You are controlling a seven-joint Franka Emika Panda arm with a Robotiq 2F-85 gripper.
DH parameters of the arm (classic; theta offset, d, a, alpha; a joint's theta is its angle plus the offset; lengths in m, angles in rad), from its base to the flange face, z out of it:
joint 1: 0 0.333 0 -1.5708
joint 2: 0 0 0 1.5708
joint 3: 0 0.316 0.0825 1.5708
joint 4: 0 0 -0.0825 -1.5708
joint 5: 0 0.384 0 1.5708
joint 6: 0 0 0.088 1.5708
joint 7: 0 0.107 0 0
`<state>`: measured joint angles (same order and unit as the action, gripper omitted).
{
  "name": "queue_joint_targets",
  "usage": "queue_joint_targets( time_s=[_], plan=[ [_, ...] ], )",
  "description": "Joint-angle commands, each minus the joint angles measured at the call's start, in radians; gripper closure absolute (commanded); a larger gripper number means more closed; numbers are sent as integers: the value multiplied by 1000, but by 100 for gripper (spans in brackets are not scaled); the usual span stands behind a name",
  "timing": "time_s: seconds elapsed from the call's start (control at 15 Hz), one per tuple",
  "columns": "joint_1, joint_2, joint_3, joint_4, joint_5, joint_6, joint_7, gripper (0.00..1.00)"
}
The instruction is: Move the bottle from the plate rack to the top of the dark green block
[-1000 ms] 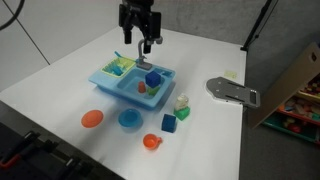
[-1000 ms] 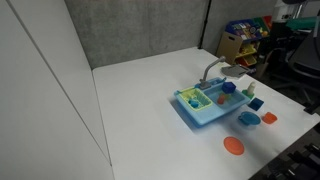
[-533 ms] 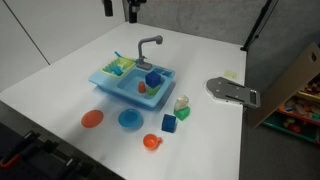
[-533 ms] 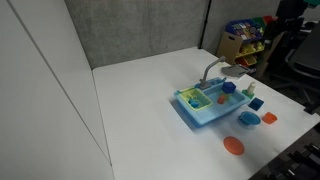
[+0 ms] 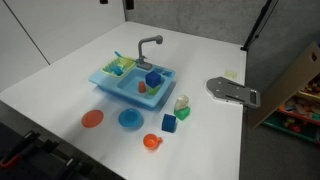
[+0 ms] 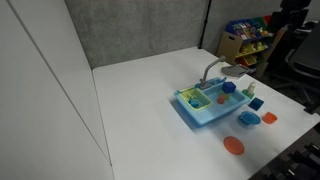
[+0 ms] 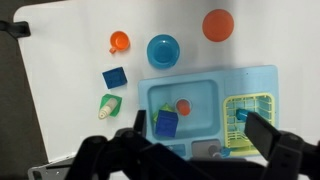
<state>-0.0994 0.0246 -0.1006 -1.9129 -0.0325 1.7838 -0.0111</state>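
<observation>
Wrist view: gripper [image 7: 197, 128] is hanging wide open, holding nothing; bottle [image 7: 103, 112] is perching on dark green block [image 7: 112, 100], likely toppling if nudged.

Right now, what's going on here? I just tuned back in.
Nothing is being handled. The gripper hangs high above the toy sink, open and empty. The bottle looks to be standing on the dark green block, beside the sink and a blue cube. The plate rack holds no bottle, so the move looks done.
</observation>
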Motion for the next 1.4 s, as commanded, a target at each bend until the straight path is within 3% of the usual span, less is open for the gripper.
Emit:
queue_joint_targets(
  time_s=[0.0,0.67,1.33],
  plan=[
    [-1,2,0,2,0,-3,0,0],
    [15,-36,18,2,-12,0,-17,0],
    [47,-229,45,-18,20,-82,-36,0]
  ],
)
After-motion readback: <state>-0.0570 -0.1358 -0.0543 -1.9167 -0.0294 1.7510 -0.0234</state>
